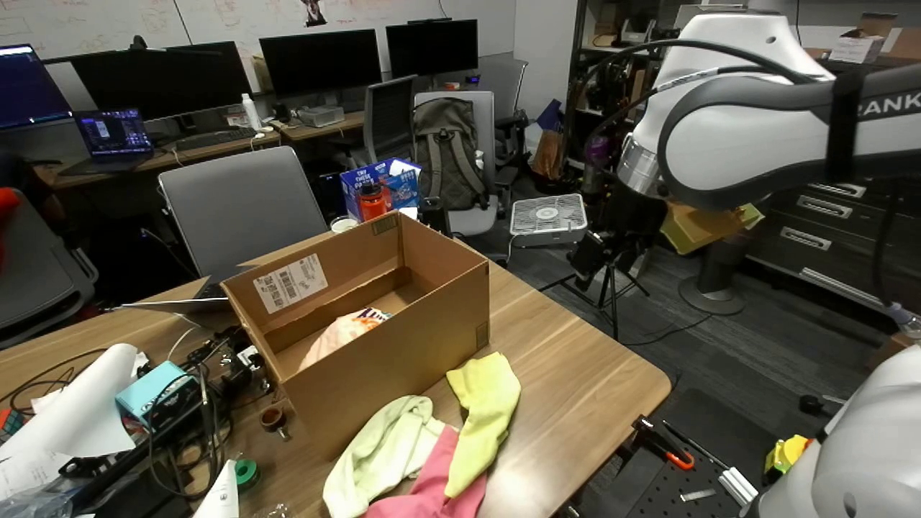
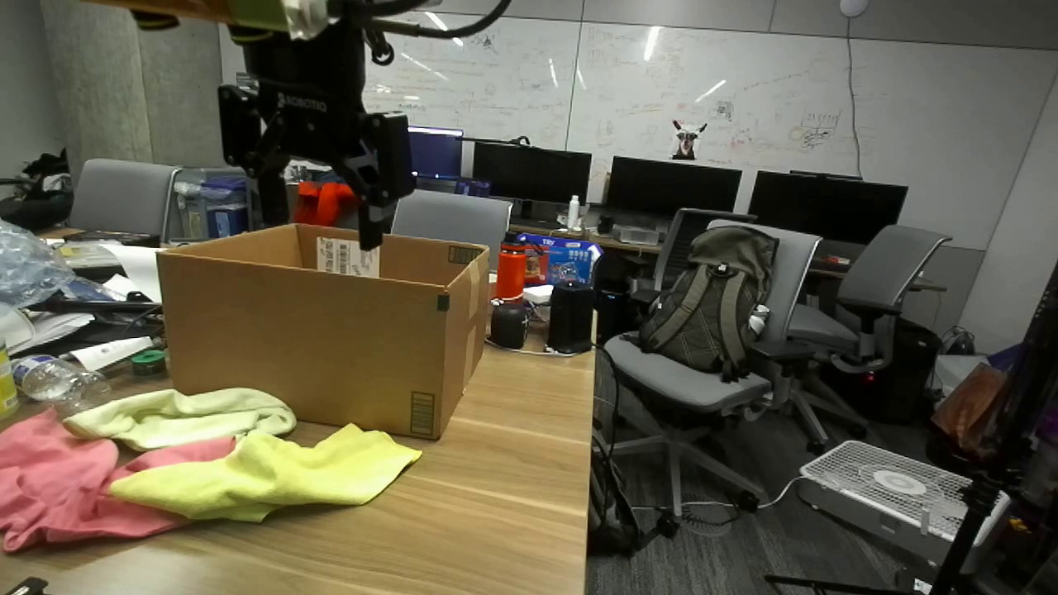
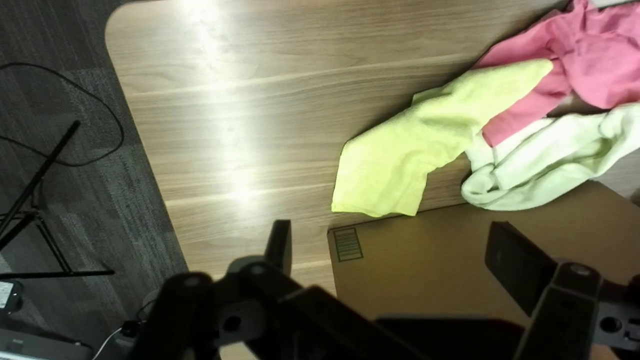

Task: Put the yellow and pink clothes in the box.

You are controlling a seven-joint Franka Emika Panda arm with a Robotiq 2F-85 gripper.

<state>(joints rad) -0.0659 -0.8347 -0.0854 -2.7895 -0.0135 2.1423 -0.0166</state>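
Yellow first, imo: the bright lemon-yellow soft cloth (image 2: 281,475) overlaps the crumpled rose-pink cloth (image 2: 50,479), so I'd pinch the part that's off the pink, lift straight up so nothing tags along, then go high over the wall of the rectangular brown cardboard box (image 1: 403,360). Black two-finger gripper (image 3: 390,235) is empty, jaws wide apart; both cloths lie well below it on the wood-grain tabletop (image 1: 575,360), outside the box, yellow nearer the jaws in the wrist view
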